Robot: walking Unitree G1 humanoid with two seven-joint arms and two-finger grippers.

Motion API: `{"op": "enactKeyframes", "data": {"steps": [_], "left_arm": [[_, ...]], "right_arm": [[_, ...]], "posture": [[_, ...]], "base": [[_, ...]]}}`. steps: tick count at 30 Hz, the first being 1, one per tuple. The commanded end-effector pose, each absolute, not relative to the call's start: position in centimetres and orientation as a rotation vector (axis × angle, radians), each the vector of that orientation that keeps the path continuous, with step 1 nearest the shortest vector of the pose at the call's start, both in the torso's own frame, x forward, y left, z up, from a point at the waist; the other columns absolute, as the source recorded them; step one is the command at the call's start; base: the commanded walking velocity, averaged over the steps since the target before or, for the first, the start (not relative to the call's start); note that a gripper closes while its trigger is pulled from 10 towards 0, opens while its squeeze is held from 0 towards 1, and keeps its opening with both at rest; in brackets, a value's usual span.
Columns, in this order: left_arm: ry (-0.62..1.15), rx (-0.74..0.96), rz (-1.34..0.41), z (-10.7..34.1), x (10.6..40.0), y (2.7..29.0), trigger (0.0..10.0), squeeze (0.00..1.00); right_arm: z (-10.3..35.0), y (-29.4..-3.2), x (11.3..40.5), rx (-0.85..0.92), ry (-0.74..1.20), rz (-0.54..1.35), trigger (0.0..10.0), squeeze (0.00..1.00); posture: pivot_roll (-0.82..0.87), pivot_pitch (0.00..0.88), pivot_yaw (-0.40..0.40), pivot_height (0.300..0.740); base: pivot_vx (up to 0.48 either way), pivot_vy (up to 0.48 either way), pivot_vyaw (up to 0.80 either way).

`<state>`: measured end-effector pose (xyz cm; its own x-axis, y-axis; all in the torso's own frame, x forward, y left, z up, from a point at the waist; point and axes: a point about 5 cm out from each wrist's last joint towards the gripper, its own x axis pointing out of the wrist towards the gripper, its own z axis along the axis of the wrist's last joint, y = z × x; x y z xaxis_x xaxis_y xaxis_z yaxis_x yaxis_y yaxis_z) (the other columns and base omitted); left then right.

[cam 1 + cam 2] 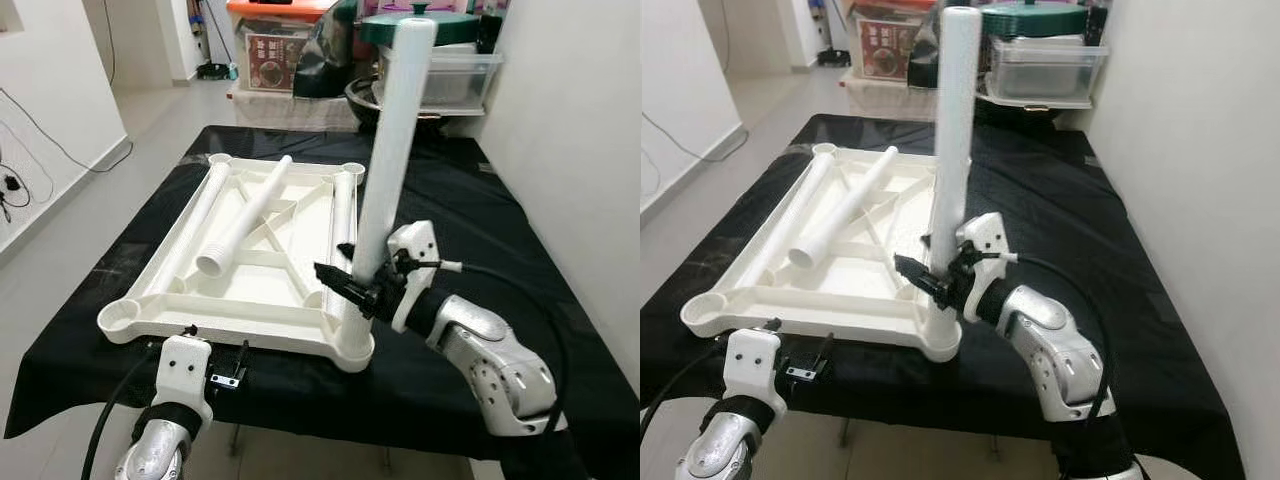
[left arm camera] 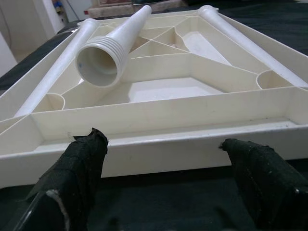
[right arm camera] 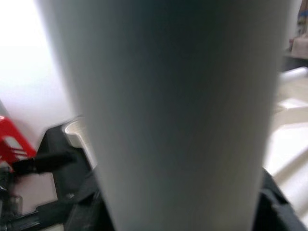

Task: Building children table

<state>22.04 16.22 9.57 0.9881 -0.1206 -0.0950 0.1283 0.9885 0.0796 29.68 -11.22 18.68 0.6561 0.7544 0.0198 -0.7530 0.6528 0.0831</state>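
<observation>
From the head we see our right gripper (image 1: 352, 275) clamped on the upright leg (image 1: 392, 160), standing in the near right corner socket of the upturned tabletop (image 1: 170, 312). Our left gripper (image 2: 163, 180) hangs spread wide before the tabletop's near edge, touching nothing, facing a loose leg's (image 2: 113, 48) ribbed mouth.

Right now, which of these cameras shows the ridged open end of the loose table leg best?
The left wrist view: the loose leg faces it, so its ridged open end shows large in the upper left, resting inside the upturned tabletop. Both eye views show that leg from above, its end small. In the right wrist view the upright leg, gripped by the right gripper, blocks it.
</observation>
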Motion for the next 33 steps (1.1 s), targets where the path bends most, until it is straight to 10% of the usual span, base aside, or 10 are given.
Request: {"op": "enactKeyframes", "data": {"steps": [1,7,15,17,18,20,21,25,26,33], "left_arm": [[0.093,0.09,-0.124,9.5,22.0,16.3,10.0,0.0],[0.095,0.1,-0.131,9.5,21.6,16.2,10.0,0.0],[0.1,0.107,-0.134,9.4,21.4,16.2,10.0,0.0],[0.098,0.111,-0.133,9.5,21.5,16.2,10.0,0.0],[0.094,0.116,-0.141,9.5,21.6,16.0,10.0,0.0],[0.092,0.124,-0.149,9.6,21.4,15.9,10.0,0.0],[0.094,0.12,-0.148,9.6,21.4,15.9,10.0,0.0],[0.092,0.111,-0.14,9.6,21.7,16.0,10.0,0.0],[0.086,0.11,-0.142,9.7,21.8,16.0,10.0,0.0],[0.09,0.105,-0.148,9.6,22.0,16.1,10.0,0.0]], "right_arm": [[17.0,-11.2,30.1,0.133,0.099,0.821,0.0,0.0],[12.2,-16.1,33.1,0.132,0.361,0.037,0.0,0.0],[13.5,-14.3,31.6,0.17,0.284,-0.196,0.0,0.0],[14.1,-13.1,31.6,0.152,0.266,-0.135,3.1,0.0],[15.2,-11.7,31.7,0.136,0.213,-0.039,10.0,0.0],[16.1,-11.2,31.8,0.149,0.164,0.003,10.0,0.0],[16.5,-11.2,31.9,0.152,0.141,0.024,10.0,1.0],[17.3,-11.0,32.3,0.159,0.114,0.098,10.0,0.83],[17.7,-10.7,32.5,0.171,0.105,0.168,10.0,0.0],[18.7,-9.5,30.8,0.161,0.03,0.601,10.0,0.0]], "posture": [[0.15,0.0,-0.052,0.74],[0.15,0.0,-0.048,0.74],[0.16,0.0,-0.046,0.74],[0.16,0.0,-0.043,0.74],[0.16,0.0,-0.044,0.74],[0.16,0.0,-0.043,0.74],[0.16,0.0,-0.043,0.74],[0.16,0.0,-0.046,0.74],[0.15,0.0,-0.046,0.74],[0.14,0.0,-0.047,0.74]], "base": [[0.0,0.0,0.0],[0.0,0.0,0.0],[0.0,0.0,0.0],[0.0,0.0,0.0],[0.0,0.0,0.0],[0.0,0.0,0.0],[0.0,0.0,0.0],[0.0,0.0,0.0],[0.0,0.0,0.0],[0.0,0.0,0.0]]}}
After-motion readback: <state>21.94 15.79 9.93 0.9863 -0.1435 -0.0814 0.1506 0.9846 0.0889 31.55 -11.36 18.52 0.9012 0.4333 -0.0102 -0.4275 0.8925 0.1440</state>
